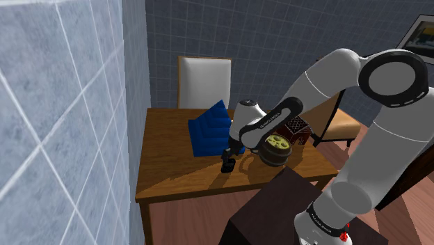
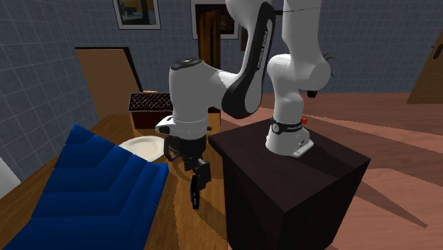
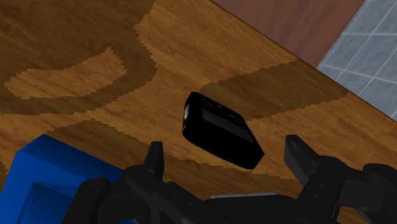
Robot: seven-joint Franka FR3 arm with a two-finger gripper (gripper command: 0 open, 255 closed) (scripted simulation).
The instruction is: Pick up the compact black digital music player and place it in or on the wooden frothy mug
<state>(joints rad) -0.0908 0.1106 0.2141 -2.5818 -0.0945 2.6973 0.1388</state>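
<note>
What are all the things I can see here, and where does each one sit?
table: one, brown wood, beside a tiled wall.
music player: one, black, on the table.
mug: one, brown barrel shape with a pale top, on the table, right of the music player in the shoulder view.
folded blue thing: one, blue, on the table, left of the mug in the shoulder view.
patterned box: one, dark red, behind the mug.
chairs: two; white-backed chair behind the table, tan chair at its end.
stand: one, dark brown box, beside the table.
arm: one, white with dark joints.
claw: one, black, open, fingers either side of the music player, not touching it.
</note>
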